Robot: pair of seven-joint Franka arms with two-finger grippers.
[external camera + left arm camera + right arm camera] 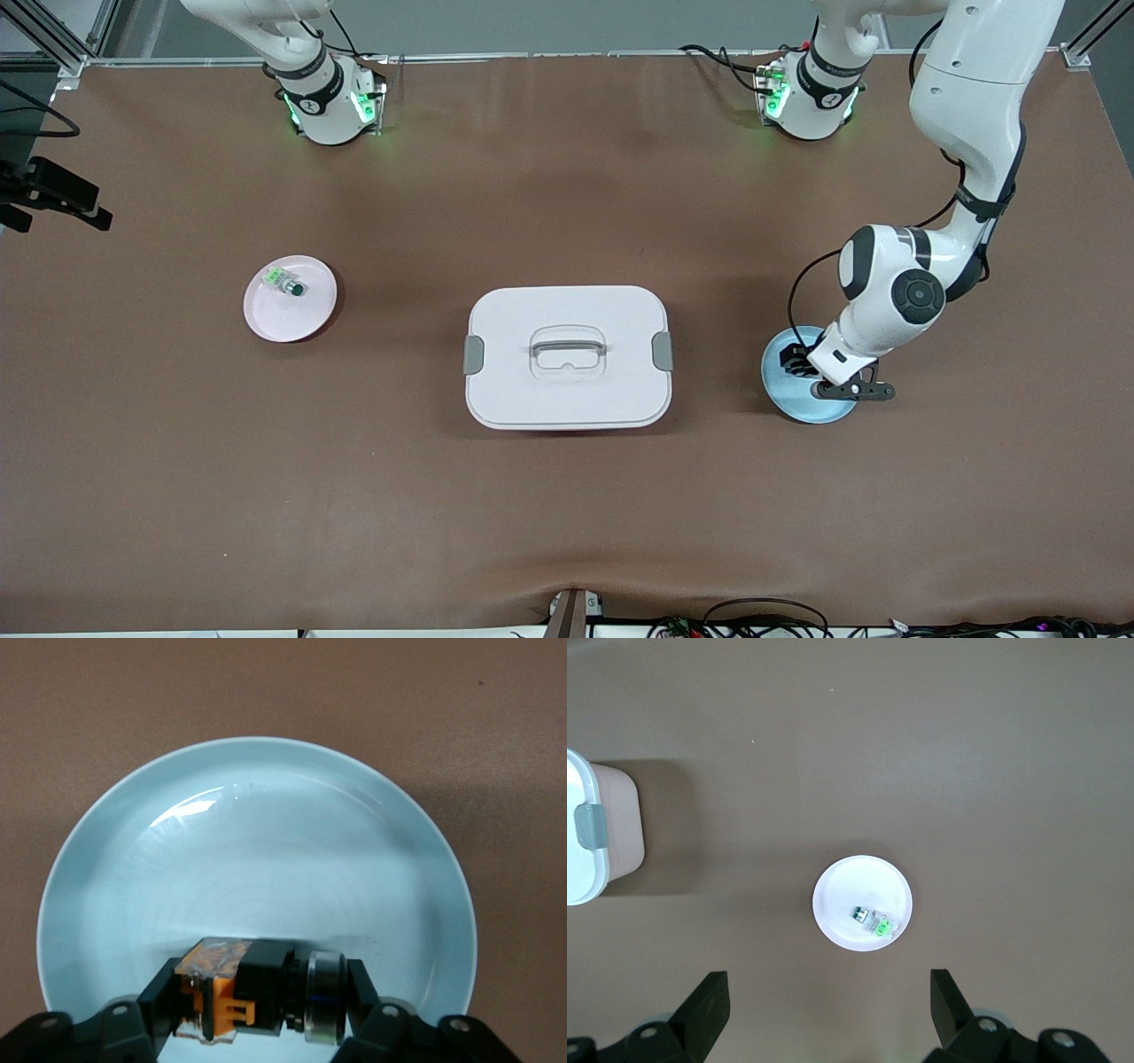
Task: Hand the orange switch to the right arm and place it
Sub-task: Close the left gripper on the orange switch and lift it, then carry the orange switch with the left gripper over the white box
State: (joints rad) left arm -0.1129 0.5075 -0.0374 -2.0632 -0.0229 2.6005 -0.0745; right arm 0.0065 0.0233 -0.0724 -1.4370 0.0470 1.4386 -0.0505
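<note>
Pink plate (291,299) is sitting toward my right arm's end of the tabletop (567,496), carrying the green-capped switch (285,282). My right gripper (828,1010) is hanging high over that plate, jaws spread wide, empty, waiting. White lidded box (567,356) is occupying the middle. At my left arm's end, my left gripper (257,1005) is reaching down into the blue plate (257,850), jaws starting to close on the orange switch (252,992), which looks not yet raised clear of the plate. Pick-up is just underway; lifting, the handover to the right arm and the placing all remain.
</note>
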